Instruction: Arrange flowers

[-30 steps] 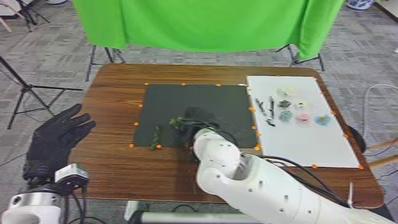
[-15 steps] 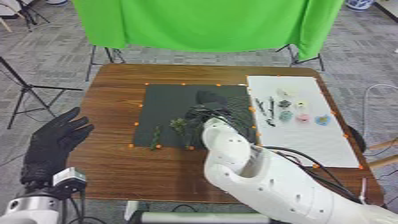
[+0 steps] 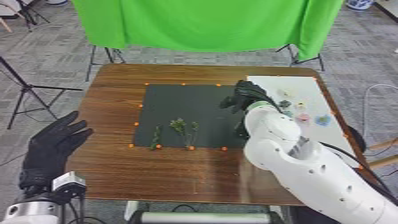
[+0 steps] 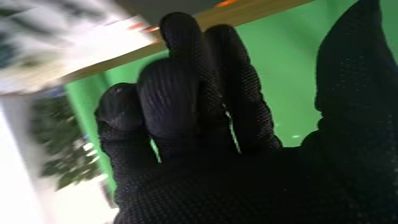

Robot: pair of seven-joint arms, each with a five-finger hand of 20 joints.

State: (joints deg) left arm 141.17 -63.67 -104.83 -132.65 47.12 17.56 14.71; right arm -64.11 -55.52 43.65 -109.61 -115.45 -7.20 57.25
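Note:
In the head view my right hand [image 3: 248, 95] is over the border between the dark mat [image 3: 182, 102] and the white board [image 3: 306, 135], holding nothing. The right wrist view shows my right hand [image 4: 213, 175] with fingers mostly straight and the thumb apart. Green stems [image 3: 179, 127] and a leafy sprig [image 3: 155, 137] lie on the mat's near part. On the board are a pink flower [image 3: 303, 117], a blue flower [image 3: 322, 120] and other small blooms; my right arm hides part of it. My left hand [image 3: 55, 142] is open at the table's left side.
The brown wooden table [image 3: 160, 172] surrounds the mat and board, with small orange markers along their edges. A green cloth [image 3: 209, 25] hangs beyond the far edge. A black tripod [image 3: 28, 87] stands on the floor at the left.
My right hand has moved from the stems on the mat, away and to the right, to the board's left edge. The stems stay on the mat. The left hand has barely moved.

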